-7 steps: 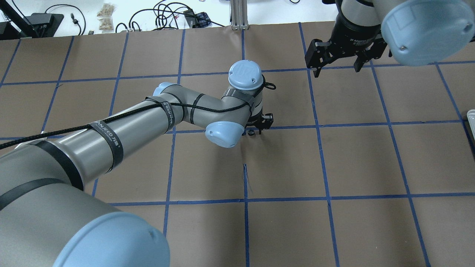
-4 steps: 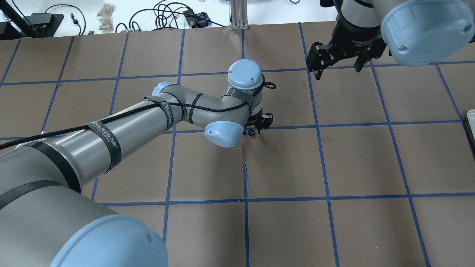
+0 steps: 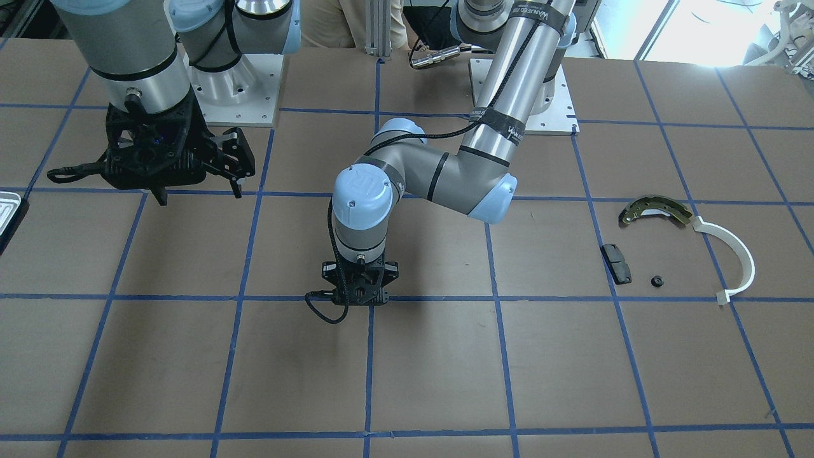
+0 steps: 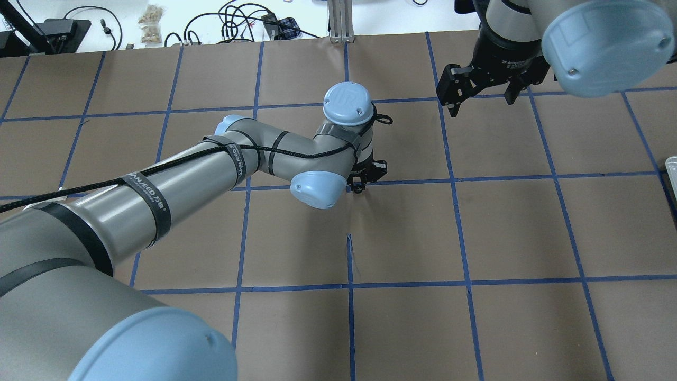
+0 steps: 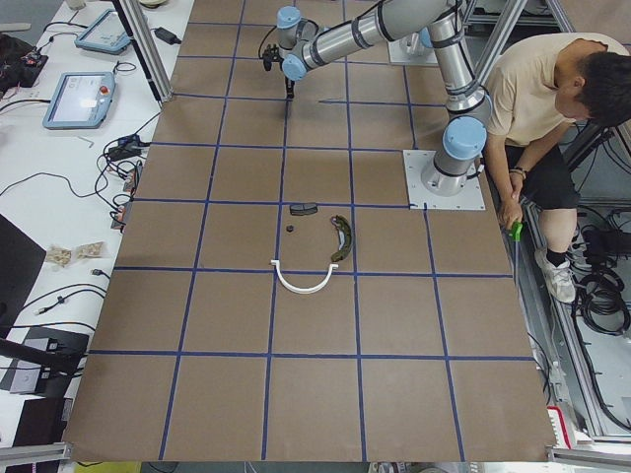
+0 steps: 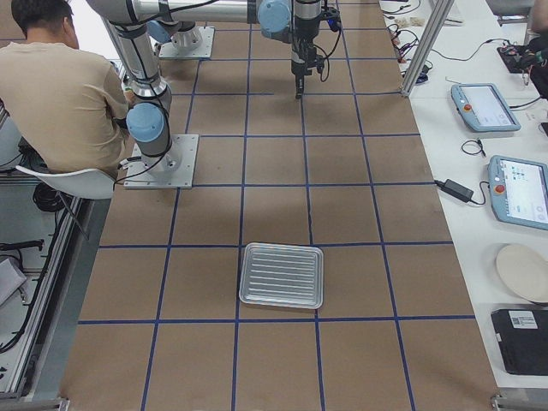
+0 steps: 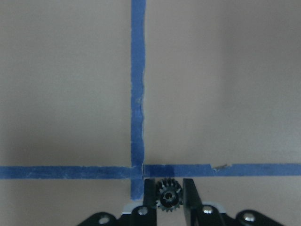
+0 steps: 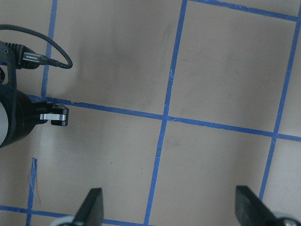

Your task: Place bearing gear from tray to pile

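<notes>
My left gripper (image 7: 169,200) is shut on a small black bearing gear (image 7: 169,197), held low over a crossing of blue tape lines near the table's middle. It also shows in the overhead view (image 4: 365,182). My right gripper (image 4: 478,103) is open and empty, hanging above the table apart from the left one. The silvery ridged tray (image 6: 282,275) lies on the robot's right side and holds nothing. The pile lies on the robot's left side: an olive-gold brake shoe (image 3: 655,208), a white plastic arc (image 3: 738,254) and a black pad (image 3: 617,263).
A small black round part (image 3: 655,280) lies beside the pad. The table is brown paper with a blue tape grid. A seated person (image 5: 537,89) is beside the robot bases. Tablets and cables lie on the white benches beyond the table's far edge.
My left gripper has stayed in place and has just closed on the gear. My right gripper has shifted only slightly and stays open.
</notes>
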